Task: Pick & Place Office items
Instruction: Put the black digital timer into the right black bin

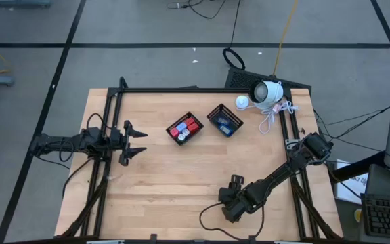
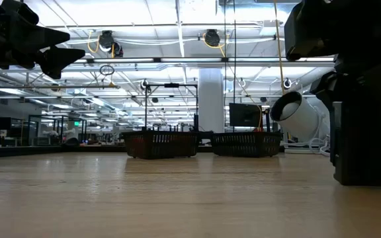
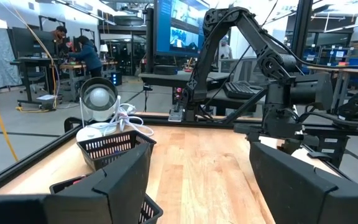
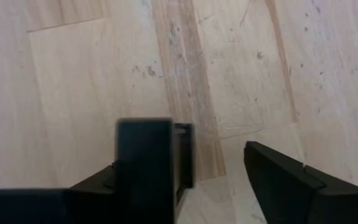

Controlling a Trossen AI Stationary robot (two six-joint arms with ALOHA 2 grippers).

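Observation:
Two black mesh baskets stand at the far middle of the table. One (image 1: 185, 129) holds red blocks and a pale bit; the other (image 1: 224, 120) holds blue-faced pieces. My left gripper (image 1: 141, 141) hovers open and empty to the left of the baskets, high above the table in the low view (image 2: 45, 53). My right gripper (image 1: 235, 186) is near the table's front edge, pointing down at the wood, its fingers apart (image 4: 210, 186). A dark flat rectangle (image 4: 145, 162) stands on edge between the fingers, at the inner side of one finger. My right gripper points down from above. The dark flat rectangle's broad face (image 4: 135, 174) lies right beside the inner side of one finger; I cannot tell whether they touch. The other finger (image 4: 278, 180) stands well apart from it. The rectangle's lower edge is hidden.
A white round lamp (image 1: 266, 91) with a coiled white cable sits at the far right corner, beyond the baskets. A black frame rail (image 1: 181, 89) runs around the table. Bare wood (image 1: 181, 176) lies between the two arms.

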